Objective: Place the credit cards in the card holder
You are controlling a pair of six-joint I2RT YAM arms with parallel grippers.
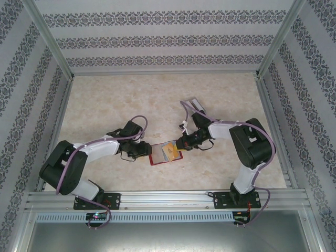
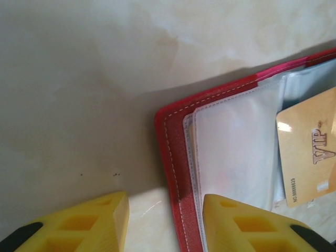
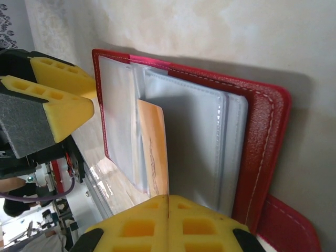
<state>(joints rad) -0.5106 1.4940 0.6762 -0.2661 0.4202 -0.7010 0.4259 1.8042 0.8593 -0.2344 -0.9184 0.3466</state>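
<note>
The red card holder (image 1: 157, 159) lies open on the table between both arms, clear pockets up. An orange-yellow credit card (image 2: 310, 152) sits partly in a clear pocket. My right gripper (image 3: 168, 198) is shut, and the credit card's (image 3: 155, 152) edge runs into the seam between its fingers. My left gripper (image 2: 164, 210) is open and straddles the card holder's (image 2: 176, 157) red stitched edge, one finger over a clear pocket and the other over bare table. In the right wrist view the left gripper (image 3: 93, 94) stands at the card holder's (image 3: 262, 136) far side, and the snap tab (image 3: 286, 226) lies at the lower right.
A grey tray (image 1: 195, 103) lies behind the right arm towards the back. Patterned walls close in the table on three sides. An aluminium rail (image 1: 168, 199) runs along the near edge. Bare marbled tabletop (image 1: 131, 100) stretches across the back left.
</note>
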